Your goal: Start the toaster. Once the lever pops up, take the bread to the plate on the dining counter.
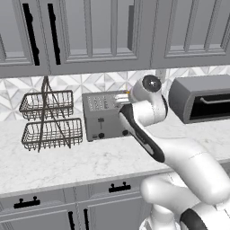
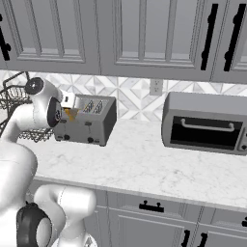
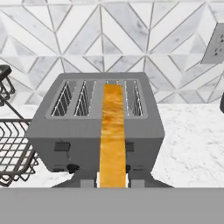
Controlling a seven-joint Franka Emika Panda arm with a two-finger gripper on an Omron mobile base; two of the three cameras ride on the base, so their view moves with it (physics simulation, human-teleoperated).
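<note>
wire rack (image 3: 15,144) on my left, then the toaster (image 3: 78,131), and dead centre the bread (image 3: 113,131), edge-on, pinched in my claw (image 3: 113,181) and raised over the slots. so i reckon toasting's done and this is the carry. next: lift clear, swing away past the oven (image 2: 207,123), find the plate on the dining counter.
</note>
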